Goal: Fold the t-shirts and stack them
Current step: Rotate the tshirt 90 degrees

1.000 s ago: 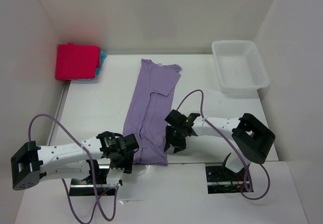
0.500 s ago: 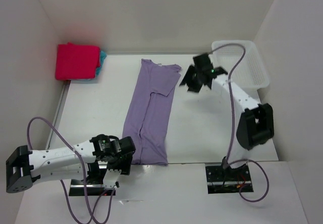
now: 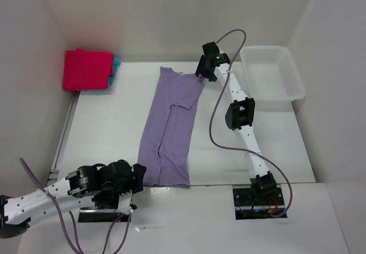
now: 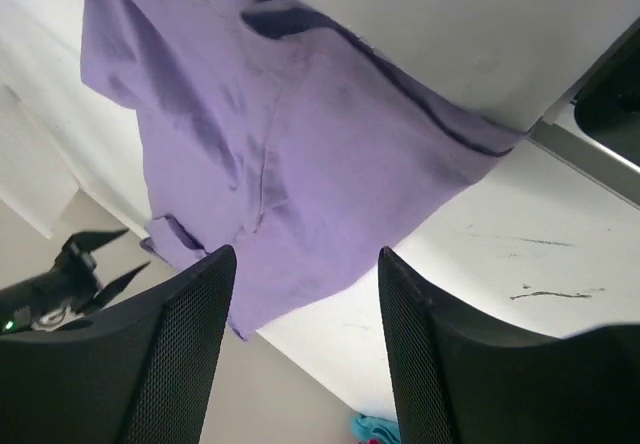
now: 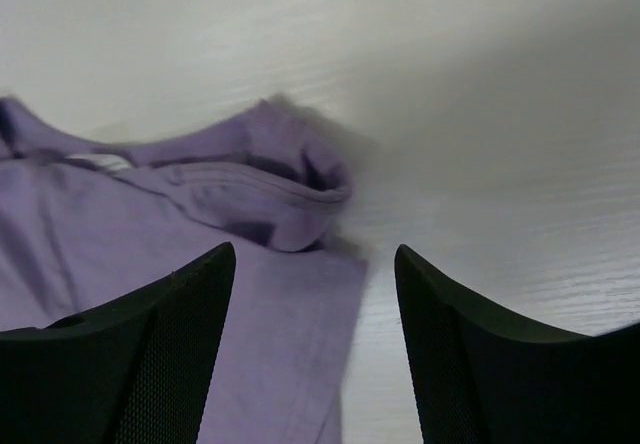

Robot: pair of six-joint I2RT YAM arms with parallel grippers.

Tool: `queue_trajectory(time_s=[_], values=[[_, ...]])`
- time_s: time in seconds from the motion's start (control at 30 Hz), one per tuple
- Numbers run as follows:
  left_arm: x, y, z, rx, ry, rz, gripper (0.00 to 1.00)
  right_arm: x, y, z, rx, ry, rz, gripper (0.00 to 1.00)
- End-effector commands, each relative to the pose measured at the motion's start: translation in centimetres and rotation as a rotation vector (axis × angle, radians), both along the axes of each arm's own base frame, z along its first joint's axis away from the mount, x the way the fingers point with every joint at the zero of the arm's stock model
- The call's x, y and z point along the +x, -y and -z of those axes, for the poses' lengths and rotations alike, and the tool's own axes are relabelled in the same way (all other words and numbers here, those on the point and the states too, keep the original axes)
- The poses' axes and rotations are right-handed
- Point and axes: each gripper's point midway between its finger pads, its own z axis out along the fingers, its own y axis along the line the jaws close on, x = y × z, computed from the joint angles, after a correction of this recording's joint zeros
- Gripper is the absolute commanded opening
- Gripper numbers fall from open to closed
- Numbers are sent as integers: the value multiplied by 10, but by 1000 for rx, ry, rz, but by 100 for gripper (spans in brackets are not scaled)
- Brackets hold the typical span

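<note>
- Running near-to-far along the white desk (image 3: 114, 122), the narrow purple fabric t-shirt (image 3: 171, 128) lies folded lengthwise, collar far.
- Left gripper (image 4: 305, 259) and right gripper (image 5: 312, 254) both gape apart.

Right tool (image 3: 202, 74) swung from the near hem of the long purple cloth t-shirt (image 3: 170, 125), out toward the white plastic mesh basket (image 3: 286, 88), then onto the shirt's far right sleeve corner, jaws apart. Left tool (image 3: 136, 175) barely shifted, now at the near-left hem corner, with its arm lower.
</note>
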Motion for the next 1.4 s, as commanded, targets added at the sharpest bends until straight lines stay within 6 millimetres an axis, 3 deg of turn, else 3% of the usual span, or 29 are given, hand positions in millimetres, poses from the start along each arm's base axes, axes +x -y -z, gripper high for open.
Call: queue_trajectory(time_s=[0.0, 0.03, 0.17, 0.3, 0.4, 0.43, 0.5, 0.53, 0.63, 0.7, 0.73, 0.83, 0.87, 0.9, 0.97, 1.03, 1.07, 1.13, 1.17, 1.2, 1.23, 1.27, 1.33, 1.37], values=[[6, -8, 3, -31, -24, -122, 66, -14, 21, 8, -57, -66, 18, 71], [6, -9, 6, -7, -34, -123, 65, -10, 21, 2, -55, -39, 11, 71], [5, -5, 8, -1, -42, -110, 65, -21, 0, 22, -48, -89, -46, 71], [1, -4, 13, 18, -53, -75, 65, -36, -20, 57, -36, -172, -110, 71], [2, -3, 14, 20, -55, -75, 65, -38, -30, 69, -21, -179, -131, 60], [2, -3, 14, 20, -55, -75, 65, -39, -31, 83, -18, -198, -136, 53], [2, -3, 14, 18, -60, -84, 66, -36, -37, 83, 12, -184, -141, 41], [2, -3, 14, 18, -60, -84, 66, -35, -39, 93, 19, -184, -147, 25], [3, -4, 14, 19, -59, -98, 66, -21, -45, 92, 49, -129, -131, 0], [3, -5, 14, 17, -63, -106, 66, 0, -45, 81, 85, -48, -90, 0], [4, -3, 13, 8, -60, -105, 66, 20, -42, 57, 107, 45, -68, 0], [5, -4, 15, 15, -70, -136, 66, 45, -34, 34, 126, 146, -14, 0], [5, -4, 15, 13, -75, -143, 66, 64, -28, 19, 154, 229, 14, 0], [5, -5, 15, 10, -81, -152, 66, 68, -30, 17, 168, 251, 19, 0], [6, -3, 14, 2, -77, -152, 69, 86, -21, -8, 215, 346, 28, 0], [7, -2, 14, 0, -77, -152, 72, 94, -25, -27, 235, 413, 7, 15], [8, 1, 12, -11, -72, -152, 73, 99, -28, -32, 242, 451, -13, 42], [8, 6, 11, -24, -72, -137, 77, 98, -36, -42, 221, 484, -49, 66], [7, 9, 10, -27, -73, -124, 79, 94, -43, -47, 209, 485, -80, 95], [8, 11, 10, -25, -68, -115, 84, 92, -44, -68, 201, 522, -107, 100], [9, 11, 12, -24, -62, -107, 86, 87, -49, -71, 156, 521, -138, 100], [11, 15, 10, -35, -52, -99, 87, 76, -52, -86, 128, 503, -149, 100], [13, 20, 10, -43, -35, -82, 89, 64, -44, -108, 76, 493, -114, 100], [11, 21, 13, -34, -49, -75, 89, 53, -43, -145, 67, 522, -110, 100]])
